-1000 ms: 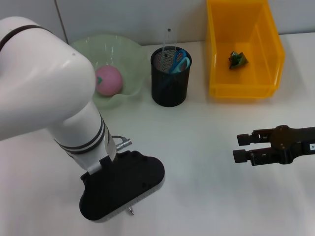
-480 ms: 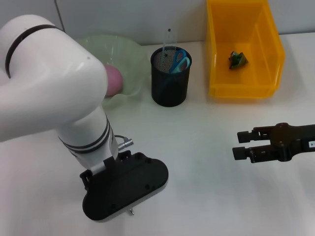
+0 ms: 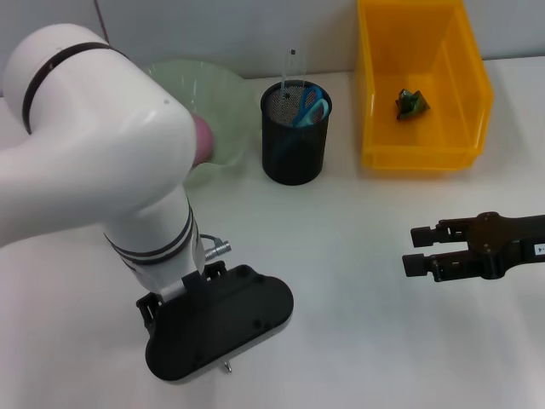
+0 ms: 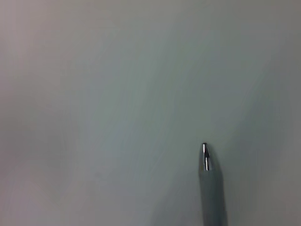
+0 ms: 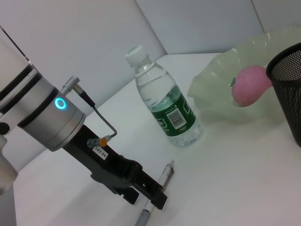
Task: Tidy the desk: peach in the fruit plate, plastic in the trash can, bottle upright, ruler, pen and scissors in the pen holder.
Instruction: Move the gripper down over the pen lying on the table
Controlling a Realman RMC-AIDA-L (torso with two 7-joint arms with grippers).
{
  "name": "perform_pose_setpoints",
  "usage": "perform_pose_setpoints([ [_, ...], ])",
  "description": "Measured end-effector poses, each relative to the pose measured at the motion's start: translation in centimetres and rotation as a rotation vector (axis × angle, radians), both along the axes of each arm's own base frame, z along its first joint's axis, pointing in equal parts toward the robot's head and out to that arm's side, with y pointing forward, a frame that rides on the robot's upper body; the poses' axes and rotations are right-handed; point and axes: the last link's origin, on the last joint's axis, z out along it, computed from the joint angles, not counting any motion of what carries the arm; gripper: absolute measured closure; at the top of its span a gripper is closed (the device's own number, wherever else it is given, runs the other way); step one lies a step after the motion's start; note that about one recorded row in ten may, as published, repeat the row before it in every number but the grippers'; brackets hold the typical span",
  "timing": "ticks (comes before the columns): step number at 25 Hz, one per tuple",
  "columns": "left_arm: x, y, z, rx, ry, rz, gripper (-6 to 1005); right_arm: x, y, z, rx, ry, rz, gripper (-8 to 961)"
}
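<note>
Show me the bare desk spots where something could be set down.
Bare desk runs between the pen holder, the left gripper and the right gripper, and in front of the trash can. The back left is crowded: fruit plate, peach, bottle.

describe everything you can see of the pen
The pen is slim, with a grey barrel and a shiny metal tip. In the right wrist view it lies flat on the white table, in front of the upright water bottle, and the left gripper sits down over its middle, so only the two ends stick out. In the head view just a small end pokes out beneath the gripper's black body. Whether the fingers have closed on it cannot be seen.
</note>
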Motion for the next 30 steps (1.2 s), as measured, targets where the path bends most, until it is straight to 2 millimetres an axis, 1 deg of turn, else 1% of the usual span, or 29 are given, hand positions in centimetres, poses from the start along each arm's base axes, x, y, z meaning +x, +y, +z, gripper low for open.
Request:
perform_pose_setpoints([
  [11,-0.19,-0.12,-0.21,-0.009,0.017,-0.002,297,0.01,0.0,0.03,0.002,0.002,-0.001,194],
  [13,-0.19,-0.18,-0.25,-0.012,0.017,-0.002,461,0.0,0.01,0.03,0.003,0.002,-0.001,194],
  [18,-0.18,-0.26,-0.32,-0.017,0.019,-0.002,503,-0.11,0.12,0.06,0.002,0.0,0.003,194],
  [29,-0.17,-0.2,-0.41,-0.02,0.013,-0.008,518,-0.24,0.21,0.08,0.002,0.002,0.006,195],
  [30,-0.17,-0.2,-0.41,-0.02,0.013,-0.008,538,-0.24,0.21,0.07,0.002,0.002,0.006,195],
])
